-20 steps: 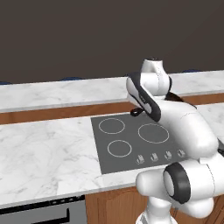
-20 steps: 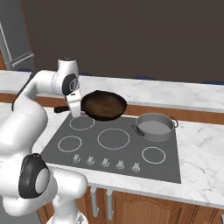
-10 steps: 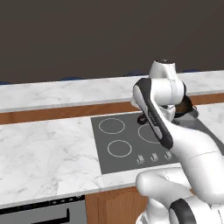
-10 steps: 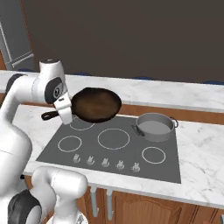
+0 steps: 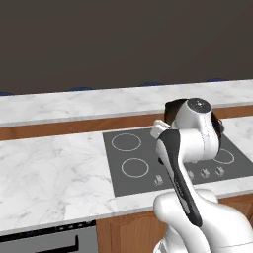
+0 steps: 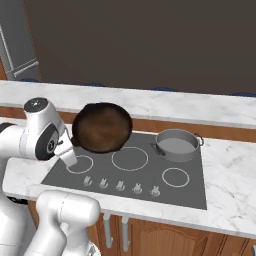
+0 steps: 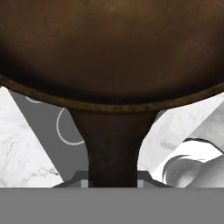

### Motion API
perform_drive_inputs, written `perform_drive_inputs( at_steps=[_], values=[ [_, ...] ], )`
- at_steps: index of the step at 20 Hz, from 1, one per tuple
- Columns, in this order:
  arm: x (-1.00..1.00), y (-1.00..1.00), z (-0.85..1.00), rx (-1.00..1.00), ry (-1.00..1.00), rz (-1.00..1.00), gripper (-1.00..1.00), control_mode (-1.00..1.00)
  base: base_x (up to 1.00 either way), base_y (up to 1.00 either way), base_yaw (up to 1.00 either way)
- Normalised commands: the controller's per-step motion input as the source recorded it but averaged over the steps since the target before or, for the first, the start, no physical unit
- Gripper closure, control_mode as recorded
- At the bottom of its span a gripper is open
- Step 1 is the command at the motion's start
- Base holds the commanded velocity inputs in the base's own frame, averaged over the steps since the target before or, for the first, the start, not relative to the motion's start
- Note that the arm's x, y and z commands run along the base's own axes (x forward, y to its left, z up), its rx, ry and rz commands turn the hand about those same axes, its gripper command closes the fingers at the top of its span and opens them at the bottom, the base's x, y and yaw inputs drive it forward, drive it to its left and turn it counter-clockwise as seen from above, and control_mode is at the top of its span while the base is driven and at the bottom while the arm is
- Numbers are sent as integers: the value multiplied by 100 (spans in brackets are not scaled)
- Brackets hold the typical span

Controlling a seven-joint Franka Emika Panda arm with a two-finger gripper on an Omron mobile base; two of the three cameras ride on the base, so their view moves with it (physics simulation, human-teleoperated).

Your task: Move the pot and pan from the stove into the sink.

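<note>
One shallow round dark brown skillet hangs tilted in the air over the left end of the flat dark grey cooktop, its inside facing the right base camera, its short black handle running down-left to your hand. Your hand is pinched nearly shut on that handle. You'll see the wide grey metal pot upright on the back right burner, well apart from the skillet, marble worktop around.

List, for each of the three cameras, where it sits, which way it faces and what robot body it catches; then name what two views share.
Left base view: behind-left, looking forward-down at the stove; arm lower right.
Right base view: behind-right, same stove; arm lower left, pan lifted, pot resting.
Hand view: on the hand, along the claw, shut on the pan's handle.
Shared: the pan, in right base and hand views.
</note>
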Motion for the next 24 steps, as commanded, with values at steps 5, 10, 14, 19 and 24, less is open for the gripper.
perform_drive_inputs(
  at_steps=[5,10,14,19,24],
  values=[
    [0,0,0,0,0,0,100,-100,0,0,0],
    [0,0,0,0,0,0,100,100,-12,0,0],
    [0,0,0,0,0,0,100,100,-56,0,0],
    [0,0,0,0,0,0,100,100,-63,0,0],
    [0,0,0,0,0,0,100,100,-57,0,0]
  ],
)
